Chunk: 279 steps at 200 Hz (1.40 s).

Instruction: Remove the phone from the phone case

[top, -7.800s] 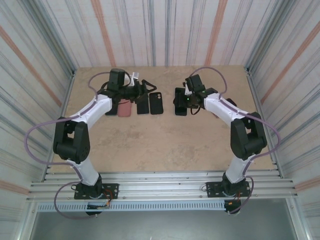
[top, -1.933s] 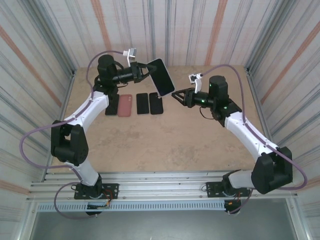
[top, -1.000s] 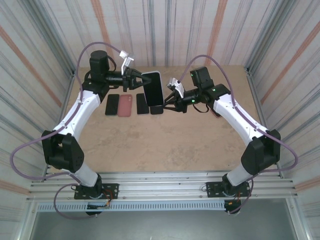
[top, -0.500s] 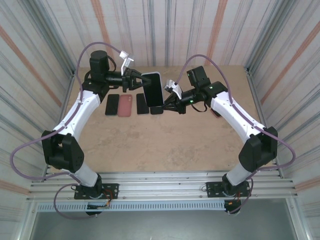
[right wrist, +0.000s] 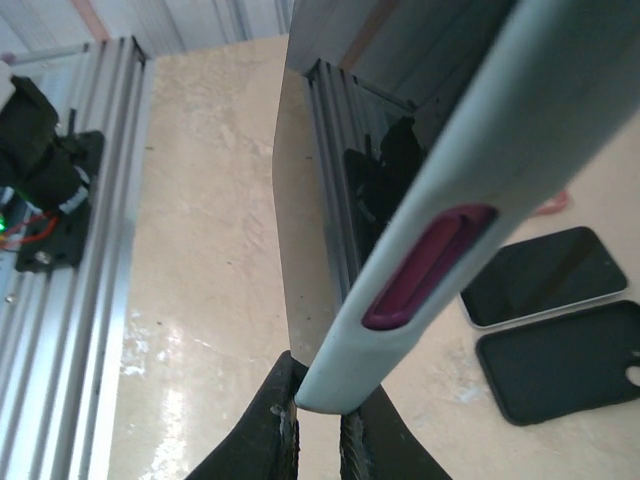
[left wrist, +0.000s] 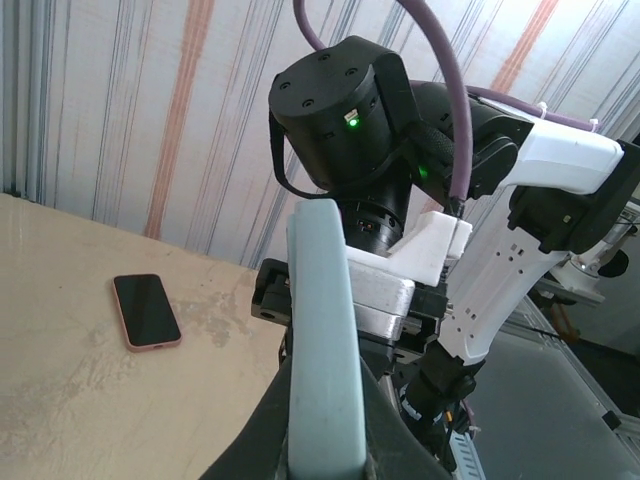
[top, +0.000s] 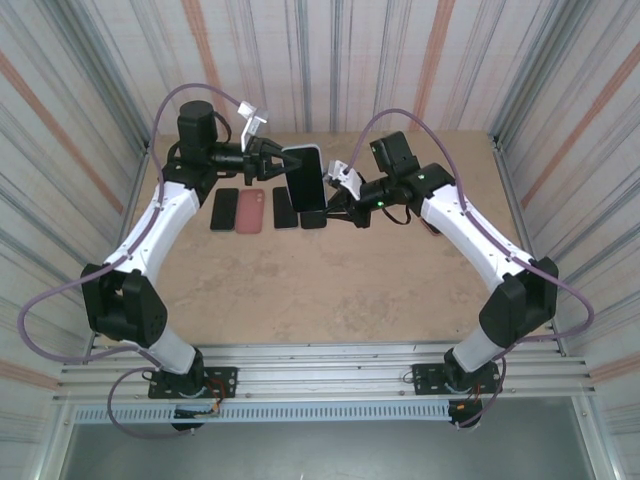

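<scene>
I am at the separating step, as I judge it. The phone (top: 308,180), dark-screened, sits inside its pale mint phone case (left wrist: 318,330). Both are held in the air above the far edge of the wooden table (top: 320,300), near its middle, clear of the surface.

The left jaws are clenched on one end of the pale mint phone case. In the left wrist view its long edge rises from between them.

The right jaws are nearly closed and pinch a lower corner of the same case (right wrist: 450,150). That corner is just below a magenta side button (right wrist: 425,268). I cannot tell whether the pinch takes the case lip alone or the phone's glass with it.

Below, along the far edge of the table, lies a row of spare items. There is a black flat phone (top: 224,209), a pink-rimmed phone (top: 250,210) and a second black slab (top: 285,207). The right wrist view shows a dark phone with a pale rim (right wrist: 545,275) beside an empty black case (right wrist: 560,365).

Nothing has come apart yet. I judge the next move needs the left jaws held steady. The right jaws should peel their corner back from the screen so the phone can slip free.
</scene>
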{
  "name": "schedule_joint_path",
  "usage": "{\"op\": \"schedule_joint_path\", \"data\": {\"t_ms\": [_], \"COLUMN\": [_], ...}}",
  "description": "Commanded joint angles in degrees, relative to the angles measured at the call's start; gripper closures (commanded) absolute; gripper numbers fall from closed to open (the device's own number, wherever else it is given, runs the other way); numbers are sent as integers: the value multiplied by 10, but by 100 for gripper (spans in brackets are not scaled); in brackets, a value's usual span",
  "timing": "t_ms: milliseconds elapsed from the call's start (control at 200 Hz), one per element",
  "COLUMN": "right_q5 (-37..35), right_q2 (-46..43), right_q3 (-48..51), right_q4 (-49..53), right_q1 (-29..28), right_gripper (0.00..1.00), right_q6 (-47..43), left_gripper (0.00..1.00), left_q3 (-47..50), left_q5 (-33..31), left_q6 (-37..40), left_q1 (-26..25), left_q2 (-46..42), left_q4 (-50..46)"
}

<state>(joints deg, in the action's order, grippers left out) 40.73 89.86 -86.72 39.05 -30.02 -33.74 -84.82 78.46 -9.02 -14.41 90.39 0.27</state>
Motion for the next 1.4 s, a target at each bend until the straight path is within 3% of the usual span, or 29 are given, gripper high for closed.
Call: {"op": "schedule_joint_path", "data": {"t_ms": [0, 827, 1117, 1393], "right_q5": [-88, -158, -53, 17], "right_q2": [-24, -70, -76, -88], "right_q3": [-8, 50, 59, 83], "right_q4": [-61, -180, -198, -237], "right_q1": [-6, -33, -13, -9], "right_gripper": [98, 98, 96, 86], "right_q6": [-57, -54, 40, 130], "left_gripper": [100, 100, 100, 100], "left_q3": [5, 11, 12, 22], "left_q5": [45, 51, 28, 10], "left_q6": [-29, -72, -94, -154], "left_q1": [-17, -19, -17, -18], "left_q2": [-32, -21, -15, -7], "left_q4": [-27, 27, 64, 130]}}
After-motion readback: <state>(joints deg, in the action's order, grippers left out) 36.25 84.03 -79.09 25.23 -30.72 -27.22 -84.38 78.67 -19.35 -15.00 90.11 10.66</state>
